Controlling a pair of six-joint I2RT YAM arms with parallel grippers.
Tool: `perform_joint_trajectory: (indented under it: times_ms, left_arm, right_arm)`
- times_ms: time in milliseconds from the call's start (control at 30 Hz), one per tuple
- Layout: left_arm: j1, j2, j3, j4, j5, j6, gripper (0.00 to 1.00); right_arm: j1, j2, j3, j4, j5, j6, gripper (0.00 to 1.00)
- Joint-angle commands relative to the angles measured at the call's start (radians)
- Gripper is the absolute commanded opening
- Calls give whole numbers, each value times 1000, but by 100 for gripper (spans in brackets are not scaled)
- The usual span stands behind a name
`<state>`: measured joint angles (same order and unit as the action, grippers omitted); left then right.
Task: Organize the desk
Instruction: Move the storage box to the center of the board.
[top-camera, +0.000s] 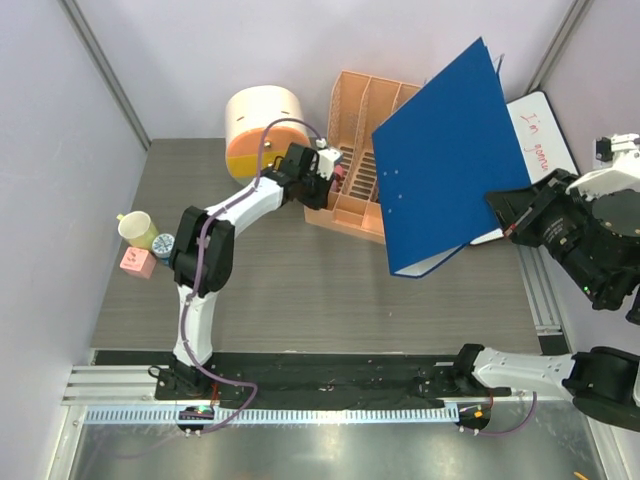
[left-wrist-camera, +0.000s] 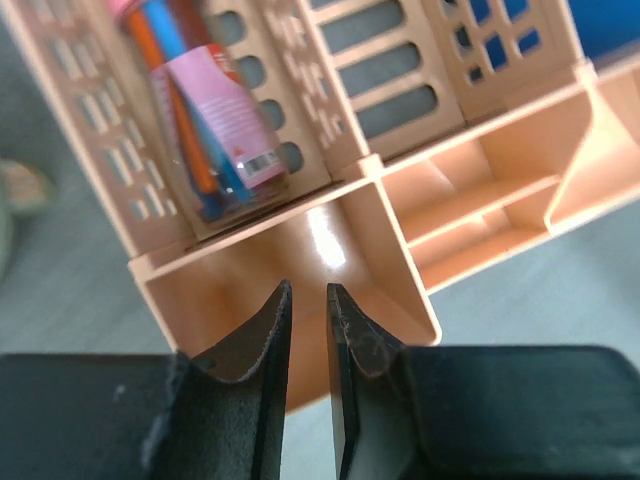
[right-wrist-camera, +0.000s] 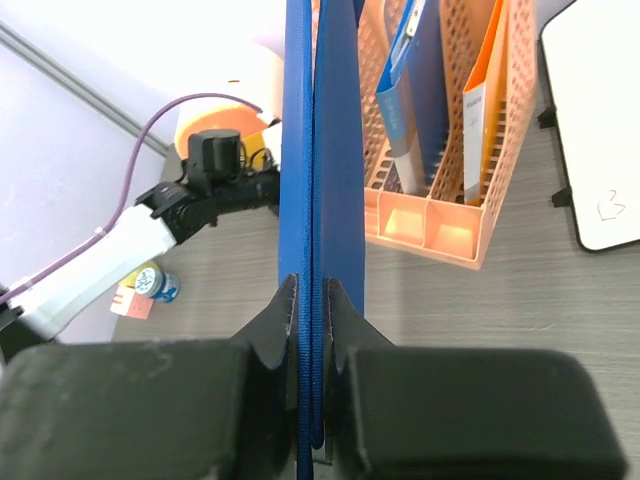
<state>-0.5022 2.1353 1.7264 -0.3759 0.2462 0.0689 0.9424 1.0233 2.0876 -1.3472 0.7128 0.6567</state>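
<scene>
My right gripper (right-wrist-camera: 312, 300) is clamped on the binder (top-camera: 450, 160), aloft at upper right over the desk (top-camera: 330, 290), my left gripper (left-wrist-camera: 308, 330) barely open and empty at the organizer (left-wrist-camera: 480, 200); I judge pens (left-wrist-camera: 200, 110) filed, with binder, cup (top-camera: 137, 228) and block (top-camera: 137, 263) at far left yet to place.

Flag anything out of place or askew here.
The blue binder stands out: it hangs tilted above the desk, clamped in the right gripper, not filed in the peach organizer. The whiteboard lies askew at the far right corner.
</scene>
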Motion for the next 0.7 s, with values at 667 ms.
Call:
perform_joint_trajectory:
  times_ms: [667]
  left_arm:
    - [-99,-386,-433,-140,297,-60,21]
  right_arm:
    - [-2,247,89,45,-30,52,1]
